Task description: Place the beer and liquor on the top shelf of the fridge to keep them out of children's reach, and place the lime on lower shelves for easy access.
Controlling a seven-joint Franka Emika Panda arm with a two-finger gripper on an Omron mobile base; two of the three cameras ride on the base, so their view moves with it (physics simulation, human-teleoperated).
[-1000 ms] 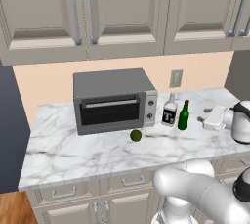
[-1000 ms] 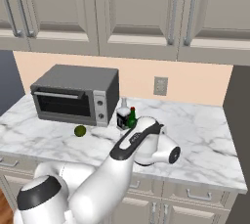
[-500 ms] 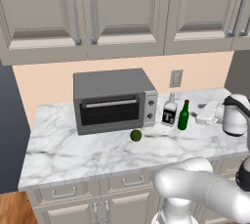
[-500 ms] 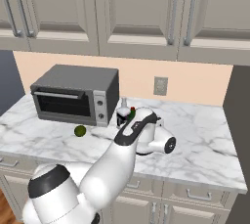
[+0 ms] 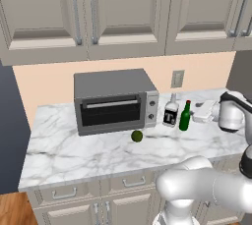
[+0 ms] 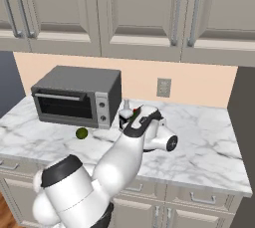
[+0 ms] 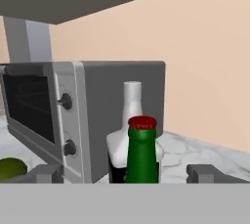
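So the beer [image 7: 142,149] stands upright on the counter [image 5: 74,150], right in front of the liquor [image 7: 131,120] and beside the toaster oven [image 5: 115,100] — the hand is level with the neck, probably lined up for a side grab. Jaws wide open, holding nothing. The lime [image 5: 137,136] sits apart, in front of the oven.

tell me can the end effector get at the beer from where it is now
Probably yes. The open end effector faces the beer head on, its fingertips either side with nothing between. The liquor stands right behind and the toaster oven beside it, so room is tight.
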